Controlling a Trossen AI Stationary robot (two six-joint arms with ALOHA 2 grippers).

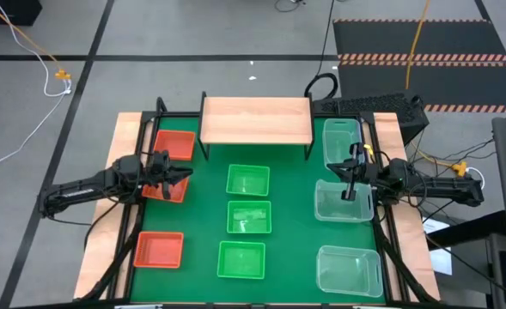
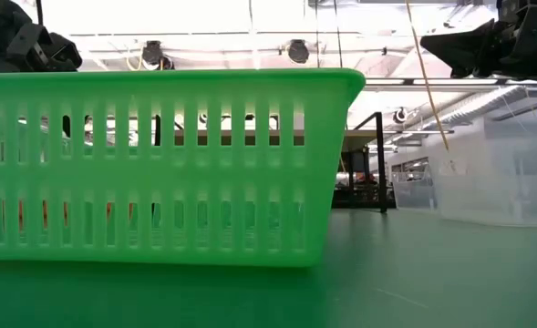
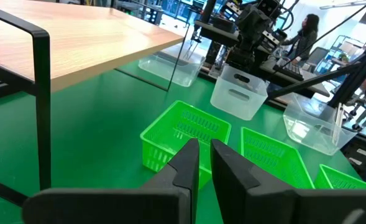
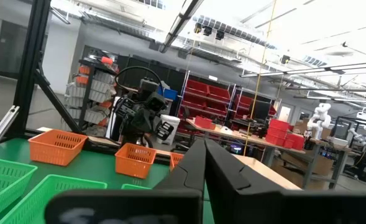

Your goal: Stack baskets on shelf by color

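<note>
— Where are the baskets?
— Slotted green plastic ones [image 1: 248,181] mid-desk, red ones [image 1: 161,249] left, smooth clear ones [image 1: 349,269] right; wooden shelf [image 1: 256,119] at the back edge.
— The claws?
— Left claw [image 1: 180,174] hovers empty over a red basket [image 1: 165,187]; right claw [image 1: 349,194], clenched, hovers empty over a clear basket [image 1: 343,202].

Setting: an industrial robotics lab or workshop. Evidence: racks of red storage bins [image 4: 217,99] along the far wall, a white humanoid robot [image 4: 320,119] standing at the side, exposed ceiling trusses with strip lights, a grey concrete floor with hazard-striped ramp [image 1: 424,58], loose cables, and a person [image 3: 304,36] at a workstation.
</note>
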